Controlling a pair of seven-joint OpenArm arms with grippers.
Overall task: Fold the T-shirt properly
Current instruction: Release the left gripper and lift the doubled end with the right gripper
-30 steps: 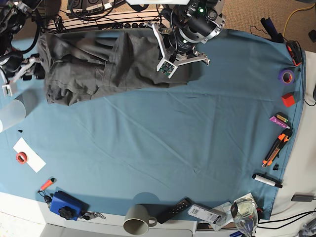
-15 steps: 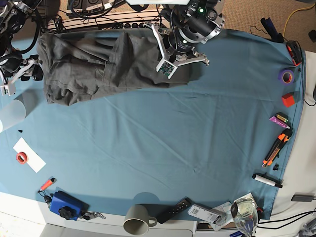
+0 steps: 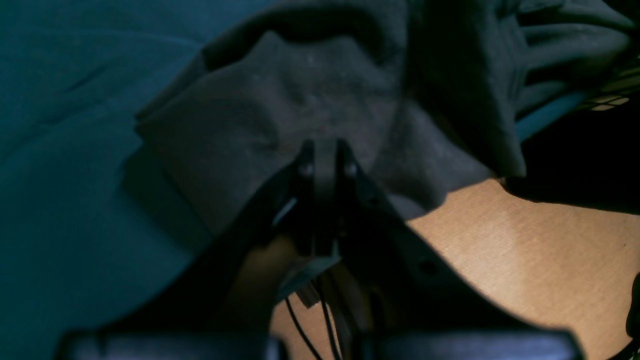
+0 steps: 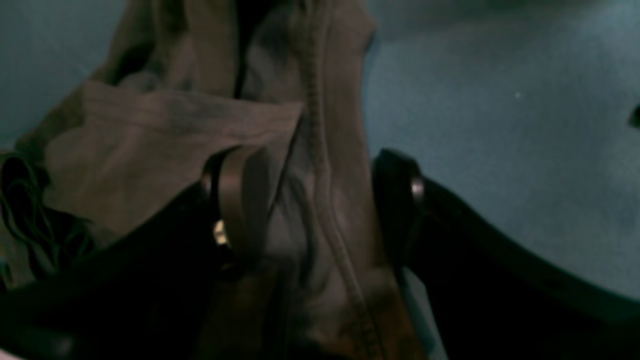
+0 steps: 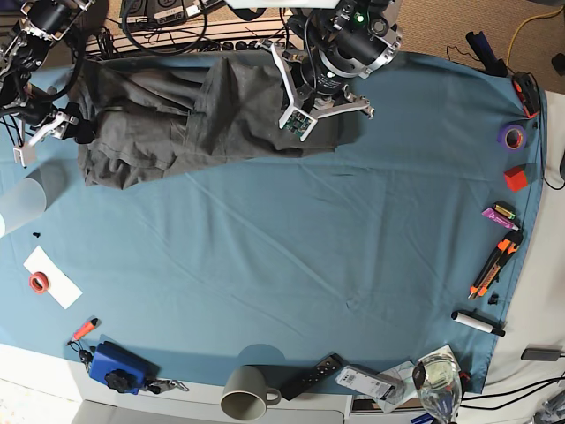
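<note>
The dark grey T-shirt lies crumpled along the far edge of the blue table cloth. In the left wrist view my left gripper is shut, its tips above the T-shirt near the table's far edge, with wooden floor showing beyond. The left arm stands over the shirt's right end. My right gripper is part open, and a stitched hem of the T-shirt lies between its fingers. The right arm is at the shirt's left end.
A clear cup and a paper with a red tape ring sit at the left. A blue object, mug, remote and glass line the near edge. Purple tape, a red cube and an orange cutter lie at the right.
The right arm has moved in toward the shirt's left edge, and the cloth there has not moved. The left arm has stayed in place.
</note>
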